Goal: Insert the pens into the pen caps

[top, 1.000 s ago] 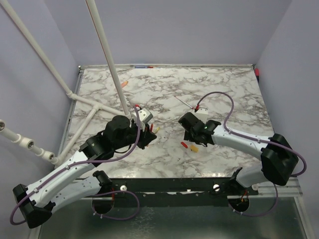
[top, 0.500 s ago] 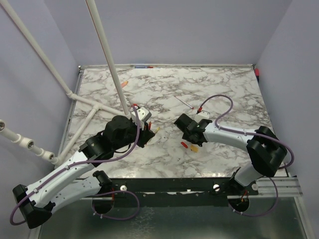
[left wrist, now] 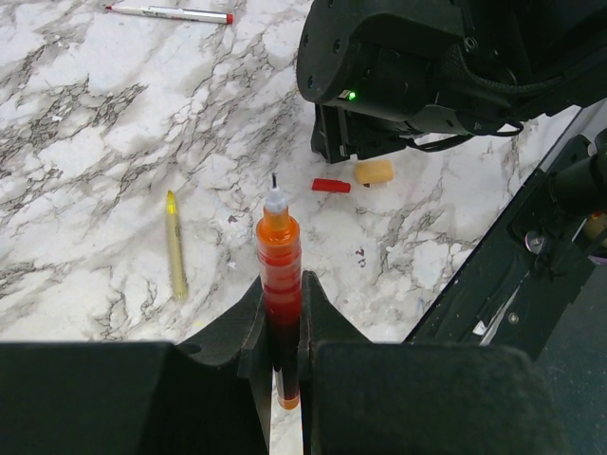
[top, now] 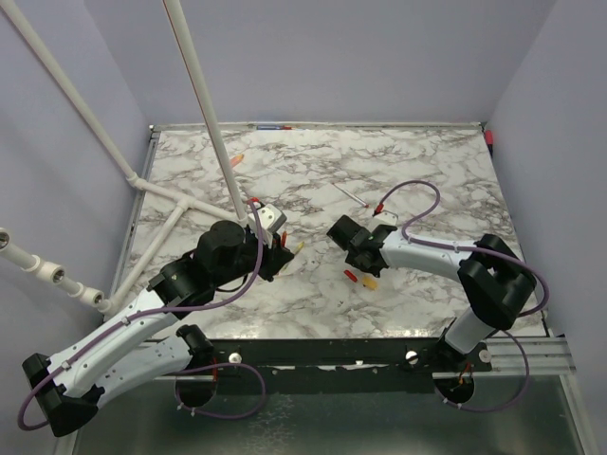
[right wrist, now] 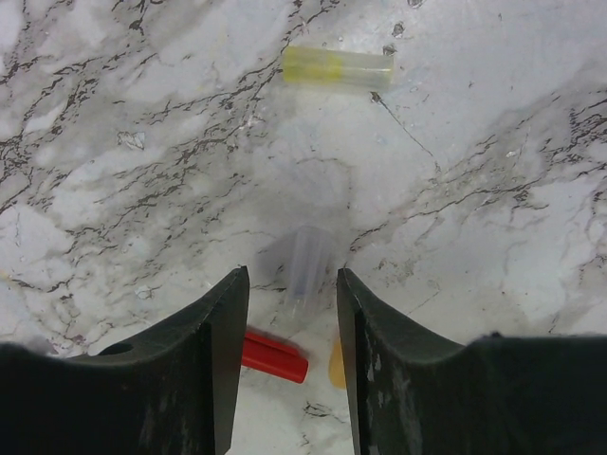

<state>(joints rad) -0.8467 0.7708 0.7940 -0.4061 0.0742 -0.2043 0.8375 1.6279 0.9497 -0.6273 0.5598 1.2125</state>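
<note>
Left wrist view: the left gripper (left wrist: pixel 282 308) was clamped on the orange pen (left wrist: pixel 279 256), on the near side of the red cap (left wrist: pixel 331 186). Just past that cap, the right gripper (right wrist: pixel 291 294) held its jaws apart astride a clear cap (right wrist: pixel 305 261). That cap looked light, stiff and slick, so pinching it mid-length seemed best.

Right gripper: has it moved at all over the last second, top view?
Yes. The right gripper has shifted left. Its head reached well right of the red cap a second ago and now sits just above it. The cap itself has stayed put.
</note>
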